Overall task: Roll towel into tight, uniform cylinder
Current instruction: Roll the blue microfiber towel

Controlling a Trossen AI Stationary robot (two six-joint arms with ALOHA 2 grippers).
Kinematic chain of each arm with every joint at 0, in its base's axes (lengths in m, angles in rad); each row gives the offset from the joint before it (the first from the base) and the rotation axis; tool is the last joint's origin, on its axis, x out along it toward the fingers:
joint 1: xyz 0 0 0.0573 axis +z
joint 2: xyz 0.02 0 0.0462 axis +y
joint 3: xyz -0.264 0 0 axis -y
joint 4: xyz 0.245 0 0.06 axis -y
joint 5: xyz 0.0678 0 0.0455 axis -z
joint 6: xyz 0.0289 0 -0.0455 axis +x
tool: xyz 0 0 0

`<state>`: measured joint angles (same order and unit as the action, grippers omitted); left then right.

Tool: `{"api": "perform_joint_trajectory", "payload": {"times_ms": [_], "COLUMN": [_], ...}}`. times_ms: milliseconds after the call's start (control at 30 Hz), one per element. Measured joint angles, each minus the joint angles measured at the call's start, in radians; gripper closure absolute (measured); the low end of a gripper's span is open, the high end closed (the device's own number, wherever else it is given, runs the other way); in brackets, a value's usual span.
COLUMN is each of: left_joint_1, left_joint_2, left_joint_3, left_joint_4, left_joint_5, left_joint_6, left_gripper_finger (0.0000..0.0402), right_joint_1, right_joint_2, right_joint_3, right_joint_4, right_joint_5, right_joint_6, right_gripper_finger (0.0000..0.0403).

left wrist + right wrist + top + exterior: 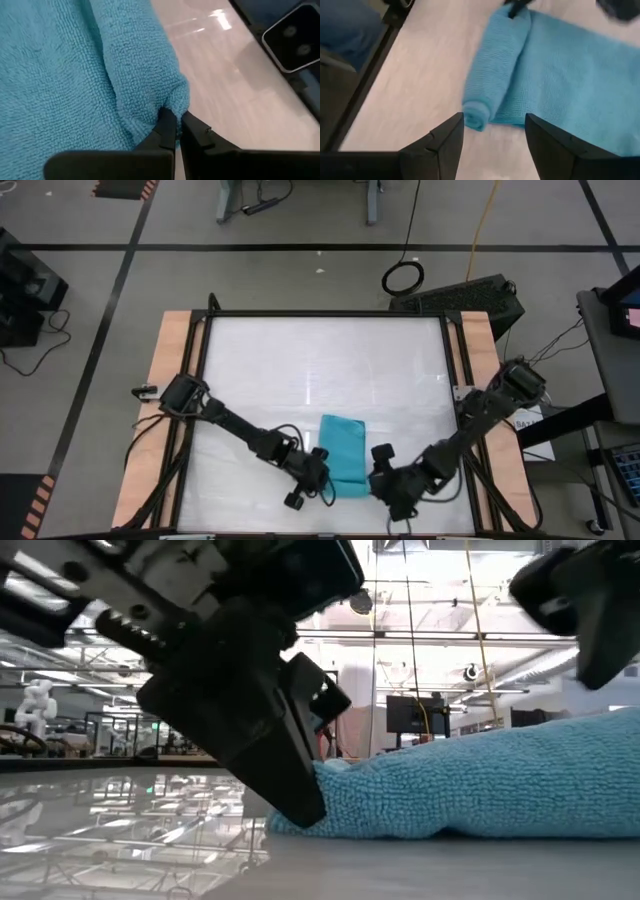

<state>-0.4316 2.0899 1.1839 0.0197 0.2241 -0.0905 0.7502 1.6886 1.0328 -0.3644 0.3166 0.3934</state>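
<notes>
The turquoise towel lies on the white tabletop near the front edge. Its near end is rolled into a short roll, and the rest lies flat toward the far side. My left gripper is shut on the roll's left end; it also shows in the low view. My right gripper is open just off the roll's right end, with a finger on either side and touching nothing. It also shows in the high view. My left gripper pinches the cloth at the left end of the roll between its two fingertips. It comes slanting down from the table's left, in line with the roll. The roll rests on the table, and how many layers are held cannot be told.
The dark table frame rings the white top, with wooden boards at both sides. The frame's near rail runs close to the roll. The white top stretches bare beyond the towel's far edge.
</notes>
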Motion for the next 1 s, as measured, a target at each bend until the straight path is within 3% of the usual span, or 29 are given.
{"api": "perform_joint_trajectory", "payload": {"times_ms": [233, 500, 1000], "left_joint_1": [0.066, 0.119, 0.194], "left_joint_2": [0.001, 0.003, 0.004], "left_joint_3": [0.0, 0.0, 0.0], "left_joint_4": [0.025, 0.027, 0.022], "left_joint_5": [0.137, 0.226, 0.315], "left_joint_6": [-0.071, -0.116, -0.144], "left_gripper_finger": [0.0394, 0.0394, 0.0394], "right_joint_1": [0.083, 0.125, 0.145], "right_joint_2": [0.09, 0.19, 0.225], "right_joint_3": [0.0, 0.002, 0.002], "right_joint_4": [0.096, 0.194, 0.258], "right_joint_5": [0.126, 0.393, 0.43], "right_joint_6": [-0.117, -0.217, -0.306], "right_gripper_finger": [0.0202, 0.0202, 0.0202]}}
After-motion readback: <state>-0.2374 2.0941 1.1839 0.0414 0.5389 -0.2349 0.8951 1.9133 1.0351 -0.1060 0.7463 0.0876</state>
